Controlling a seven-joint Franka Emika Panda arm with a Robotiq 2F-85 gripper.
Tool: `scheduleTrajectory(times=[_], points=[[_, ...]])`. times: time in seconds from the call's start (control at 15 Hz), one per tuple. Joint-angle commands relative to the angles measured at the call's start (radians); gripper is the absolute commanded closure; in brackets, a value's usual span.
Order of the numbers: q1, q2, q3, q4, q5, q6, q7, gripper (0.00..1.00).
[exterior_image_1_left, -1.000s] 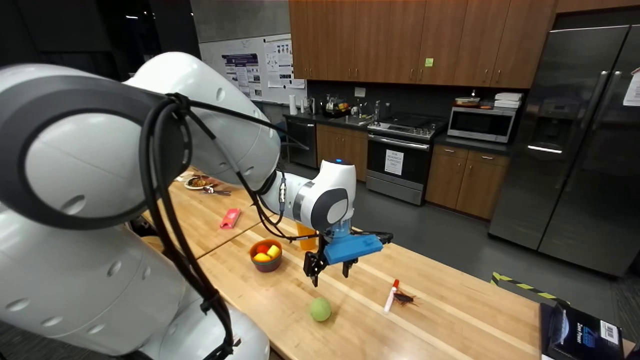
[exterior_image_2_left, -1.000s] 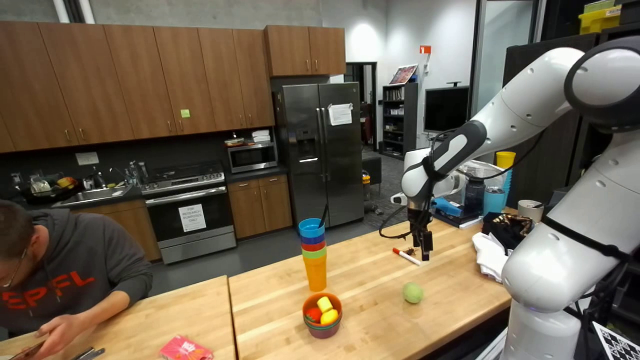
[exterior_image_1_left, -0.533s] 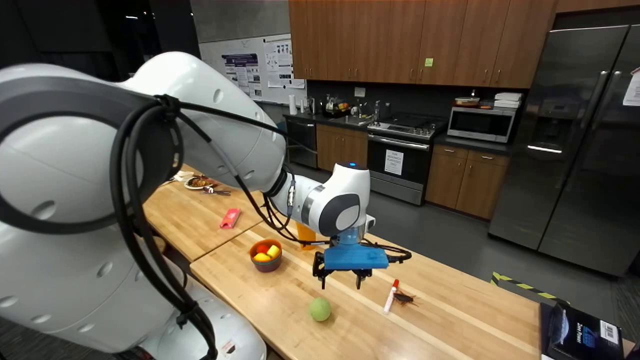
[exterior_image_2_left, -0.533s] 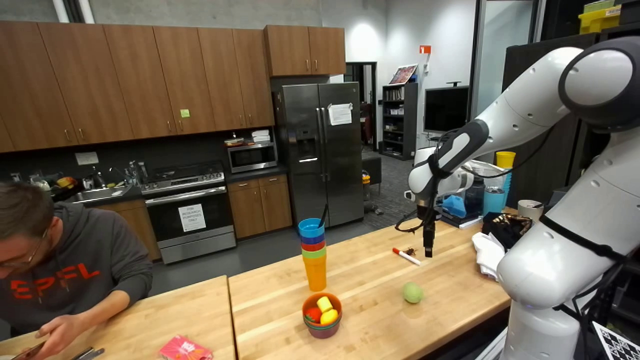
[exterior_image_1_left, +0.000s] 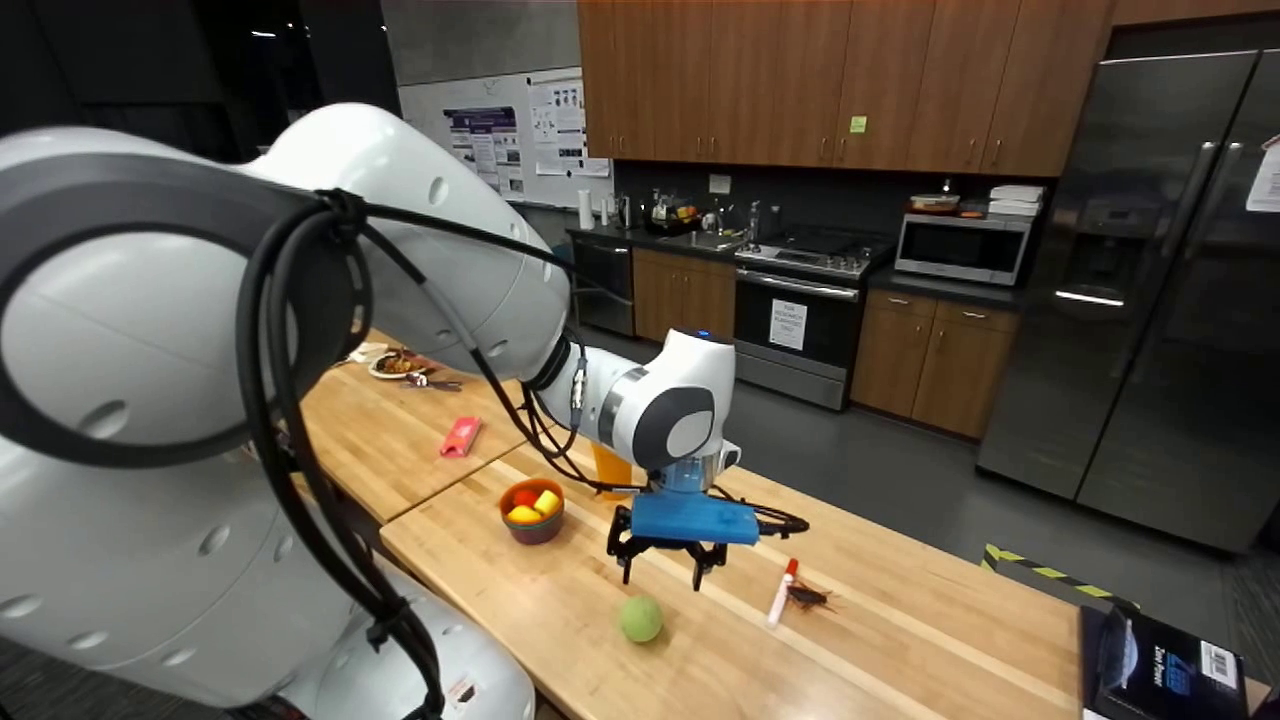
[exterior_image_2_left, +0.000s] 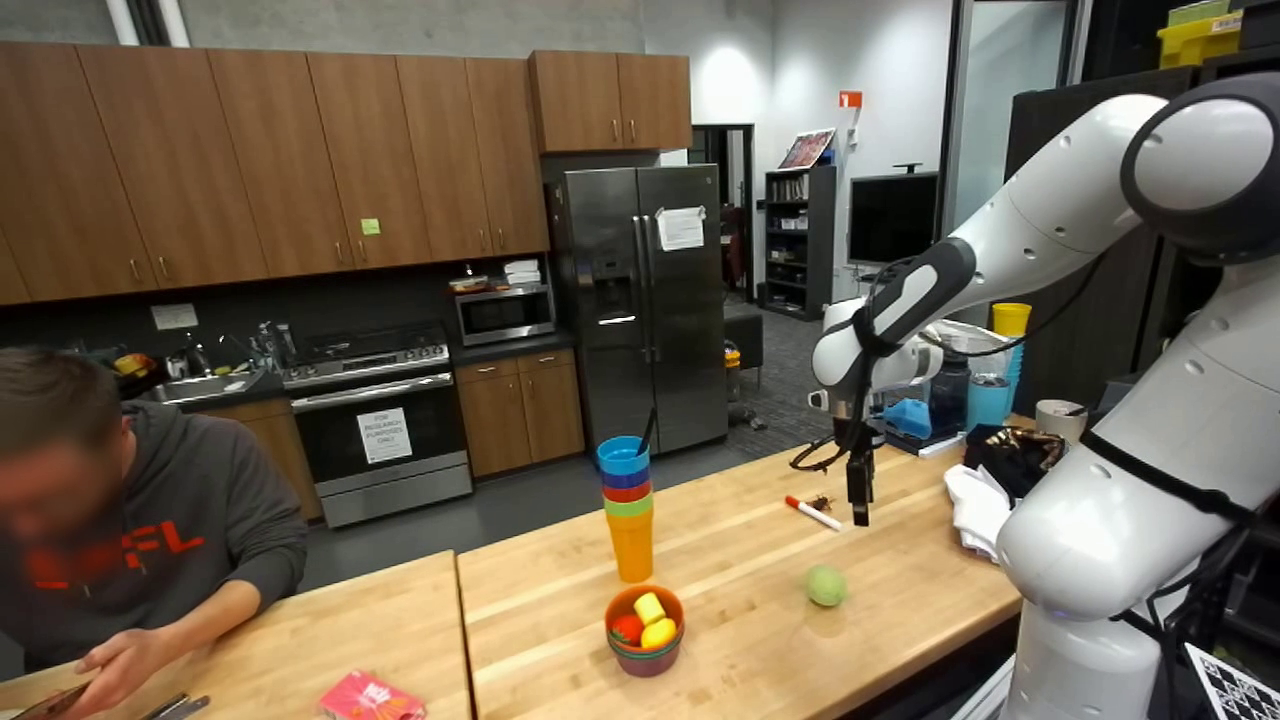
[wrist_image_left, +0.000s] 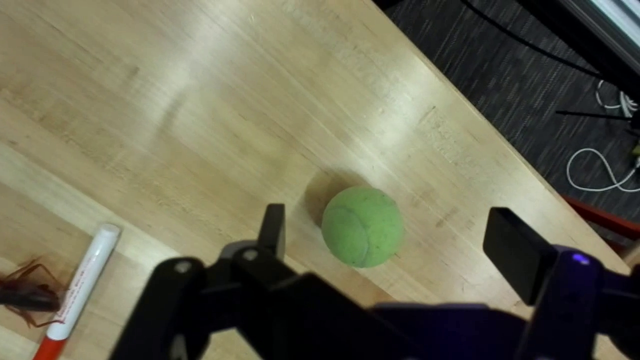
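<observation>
A green tennis ball (exterior_image_1_left: 641, 619) rests on the wooden table, also seen in an exterior view (exterior_image_2_left: 826, 586) and in the wrist view (wrist_image_left: 362, 227). My black gripper (exterior_image_1_left: 662, 580) is open and empty above the table near the ball. In the wrist view the ball appears between the spread fingers (wrist_image_left: 392, 237), nearer the left finger and not touched. In an exterior view the gripper (exterior_image_2_left: 860, 518) hangs pointing down, its fingers overlapping. A white marker with a red cap (wrist_image_left: 82, 285) lies beside a brown toy cockroach (wrist_image_left: 30, 296); both show in both exterior views.
A bowl (exterior_image_2_left: 645, 662) holds toy fruit and a yellow block. A tall stack of colored cups (exterior_image_2_left: 631, 540) stands behind it. A pink packet (exterior_image_2_left: 370, 697) lies near a seated person (exterior_image_2_left: 190, 510). A black box (exterior_image_1_left: 1170, 665) and a white cloth (exterior_image_2_left: 975, 512) lie at the table's edges.
In an exterior view, the gripper first turned and moved right, then came slightly back left and lower. It stayed open. The ball, marker and toy cockroach did not move. The person's head moved.
</observation>
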Motion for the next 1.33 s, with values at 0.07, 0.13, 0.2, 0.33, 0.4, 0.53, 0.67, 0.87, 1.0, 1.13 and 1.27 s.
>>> scheduleTrajectory(times=[0.07,0.13,0.2,0.33,0.4,0.53,0.67,0.87,1.0,1.13,1.27], points=[[0.004,-0.001,-0.007,0.001,-0.002,-0.005,0.000,0.00],[0.004,-0.001,-0.008,0.001,-0.002,-0.005,-0.002,0.00],[0.006,0.003,0.002,0.001,-0.015,0.001,0.005,0.00],[0.013,0.020,0.012,0.001,-0.027,0.005,0.006,0.00],[0.021,0.025,0.015,0.000,-0.017,0.006,0.004,0.00],[0.040,0.034,0.031,-0.001,0.005,0.014,0.026,0.00],[0.057,0.044,0.049,-0.001,0.012,0.027,0.049,0.00],[0.074,0.058,0.084,-0.001,0.005,0.033,0.134,0.04],[0.089,0.065,0.101,-0.001,-0.003,0.033,0.160,0.00],[0.104,0.073,0.117,-0.001,-0.009,0.028,0.172,0.00],[0.115,0.084,0.129,-0.001,-0.011,0.018,0.174,0.00]])
